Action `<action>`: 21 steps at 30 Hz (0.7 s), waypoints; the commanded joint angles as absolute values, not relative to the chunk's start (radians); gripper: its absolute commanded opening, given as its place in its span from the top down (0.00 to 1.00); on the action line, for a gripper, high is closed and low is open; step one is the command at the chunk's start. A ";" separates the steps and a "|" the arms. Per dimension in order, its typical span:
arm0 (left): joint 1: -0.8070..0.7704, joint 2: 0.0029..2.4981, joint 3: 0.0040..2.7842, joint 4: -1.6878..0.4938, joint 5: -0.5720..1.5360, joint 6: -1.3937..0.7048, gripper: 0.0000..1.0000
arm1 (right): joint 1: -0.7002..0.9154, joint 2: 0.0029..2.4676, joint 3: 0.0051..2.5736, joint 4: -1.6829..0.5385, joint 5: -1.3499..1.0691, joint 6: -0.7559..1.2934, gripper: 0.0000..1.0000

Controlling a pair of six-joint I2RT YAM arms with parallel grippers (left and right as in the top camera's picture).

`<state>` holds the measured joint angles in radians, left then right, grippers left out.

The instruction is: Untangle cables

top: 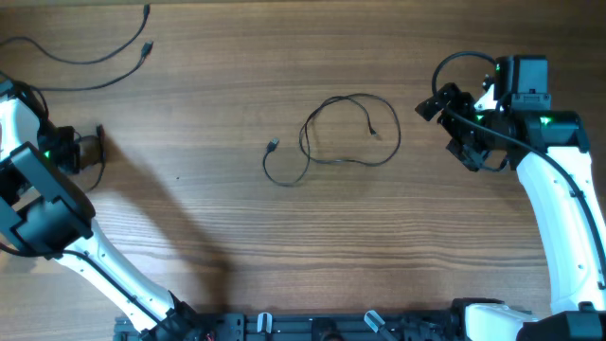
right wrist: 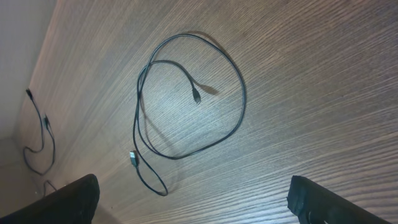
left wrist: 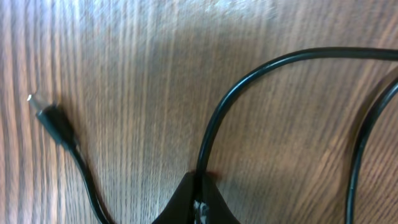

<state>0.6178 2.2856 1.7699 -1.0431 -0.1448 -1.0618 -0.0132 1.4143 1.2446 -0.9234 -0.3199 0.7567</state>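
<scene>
A loose black cable (top: 333, 133) lies in loops at the table's middle, with a plug (top: 273, 145) at its left end. It also shows in the right wrist view (right wrist: 186, 99). Two more thin cables (top: 95, 59) lie at the far left corner. My left gripper (top: 90, 149) is at the far left edge. In the left wrist view it is shut (left wrist: 200, 186) on a black cable (left wrist: 249, 78), close to the wood. A plug end (left wrist: 38, 102) lies to its left. My right gripper (top: 450, 133) is open and empty, right of the looped cable, its fingers (right wrist: 199, 205) spread wide.
The wooden table (top: 284, 246) carries the cables. The arm bases and a black rail (top: 312, 327) stand along the front edge. The right arm's own thick cable (top: 464, 62) arches above its wrist. The far-left cables also show small in the right wrist view (right wrist: 37, 137).
</scene>
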 commanded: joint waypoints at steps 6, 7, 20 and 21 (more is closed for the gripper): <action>0.617 2.152 1.755 -0.918 -0.106 -0.922 0.09 | -0.014 1.402 1.251 -0.920 -0.306 0.762 0.00; 0.633 2.149 1.755 -0.950 -0.160 -0.923 0.00 | -0.014 1.402 1.251 -0.920 -0.306 0.762 0.01; 0.675 2.149 1.655 -1.115 -0.132 -1.071 0.00 | -0.014 1.402 1.251 -0.920 -0.306 0.762 0.00; 0.675 2.149 1.629 -1.099 -0.132 -1.086 0.00 | -0.014 1.402 1.251 -0.920 -0.306 0.762 0.00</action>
